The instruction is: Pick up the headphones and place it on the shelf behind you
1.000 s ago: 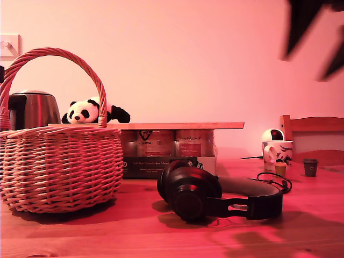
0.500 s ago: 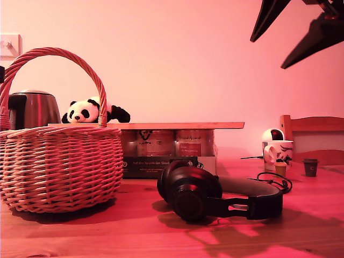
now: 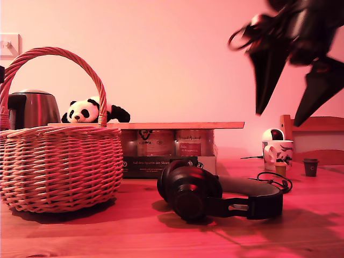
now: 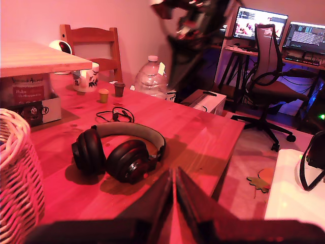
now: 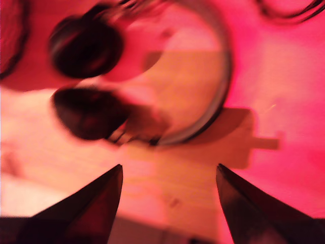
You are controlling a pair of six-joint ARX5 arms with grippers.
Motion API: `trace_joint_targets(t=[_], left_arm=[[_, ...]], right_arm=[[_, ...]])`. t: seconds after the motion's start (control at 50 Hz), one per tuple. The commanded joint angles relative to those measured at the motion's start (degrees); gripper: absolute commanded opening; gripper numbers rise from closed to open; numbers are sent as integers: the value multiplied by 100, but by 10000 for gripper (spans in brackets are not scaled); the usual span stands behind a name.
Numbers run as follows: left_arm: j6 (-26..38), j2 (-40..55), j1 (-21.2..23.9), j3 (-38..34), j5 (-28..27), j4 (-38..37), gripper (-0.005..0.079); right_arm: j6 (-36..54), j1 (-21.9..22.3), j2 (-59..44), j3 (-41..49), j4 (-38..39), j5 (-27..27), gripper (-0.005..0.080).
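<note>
Overhead, my second gripper (image 3: 290,115), jaws spread wide, hangs above the headphones (image 3: 215,196) lying on the table (image 3: 134,231); my first gripper (image 4: 173,190) is pressed closed.

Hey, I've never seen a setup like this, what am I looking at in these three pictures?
Two robot arms with pincer grippers work at a wooden table. One picture is from a camera off the arms; the others ride on the grippers. My second gripper hangs open above the headphones, which lie on the table, unheld. My first gripper is shut and holds nothing. A wicker basket stands at the exterior view's left. Behind it a toy panda sits on the shelf, a wooden board.
</note>
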State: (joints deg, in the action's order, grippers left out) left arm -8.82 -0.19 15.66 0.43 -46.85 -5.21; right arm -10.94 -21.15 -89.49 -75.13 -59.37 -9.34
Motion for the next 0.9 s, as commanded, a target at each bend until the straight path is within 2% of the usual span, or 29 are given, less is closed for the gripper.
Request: trace_joint_targets(t=[0.0, 0.26, 0.88], left_arm=[[28, -55, 11, -179, -4, 55, -19], [28, -55, 11, -179, -2, 52, -19], [28, -55, 11, -179, 20, 48, -19]], right_arm=[[-33, -22, -208, -151, -31, 173, 528], [-24, -9, -813, -431, 44, 549, 527], [96, 94, -1495, -437, 807, 544, 527]])
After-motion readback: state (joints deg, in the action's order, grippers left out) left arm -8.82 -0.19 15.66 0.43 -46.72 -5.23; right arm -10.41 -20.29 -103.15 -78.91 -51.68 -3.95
